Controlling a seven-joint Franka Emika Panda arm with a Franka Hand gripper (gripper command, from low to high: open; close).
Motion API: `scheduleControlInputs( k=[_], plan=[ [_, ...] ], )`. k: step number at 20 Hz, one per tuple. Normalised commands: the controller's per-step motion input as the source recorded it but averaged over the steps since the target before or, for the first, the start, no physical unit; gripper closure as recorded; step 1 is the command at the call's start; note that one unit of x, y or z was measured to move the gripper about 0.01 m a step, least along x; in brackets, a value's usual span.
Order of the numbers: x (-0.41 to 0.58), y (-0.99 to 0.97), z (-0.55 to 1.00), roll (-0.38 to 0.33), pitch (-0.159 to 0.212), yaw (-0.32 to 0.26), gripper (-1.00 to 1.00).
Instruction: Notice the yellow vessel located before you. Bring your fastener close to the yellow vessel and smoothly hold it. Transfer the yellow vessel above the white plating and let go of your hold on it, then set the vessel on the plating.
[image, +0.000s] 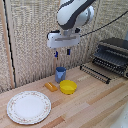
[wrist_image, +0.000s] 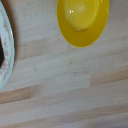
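The yellow vessel (image: 68, 87), a small shallow round bowl, sits on the wooden table near the middle. It also shows in the wrist view (wrist_image: 83, 20), empty. The white plate (image: 29, 106) with a speckled rim lies at the exterior view's left front; its edge shows in the wrist view (wrist_image: 5, 55). My gripper (image: 62, 52) hangs well above the table, over the blue cup and bowl area, with its dark-blue fingers (image: 68, 51) apart and nothing between them. The fingers are out of the wrist view.
A blue cup (image: 60, 74) stands just behind the bowl. A small orange oblong piece (image: 51, 86) lies beside the bowl. A toaster oven (image: 113, 56) with a pulled-out rack (image: 95, 73) stands at the exterior view's right. A woven screen backs the table.
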Motion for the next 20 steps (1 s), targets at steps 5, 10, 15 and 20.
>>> scheduleControlInputs(
  k=[5,10,15,20],
  plan=[
    [-0.234,-0.22,-0.29,0.004,0.004,-0.111,-1.00],
    [-0.466,-0.43,-0.39,0.012,0.000,-0.129,-1.00],
    [-0.322,-0.61,-0.52,0.033,0.000,-0.065,-1.00],
    [-0.013,-0.33,-0.61,0.006,0.000,-0.004,-1.00]
  ],
)
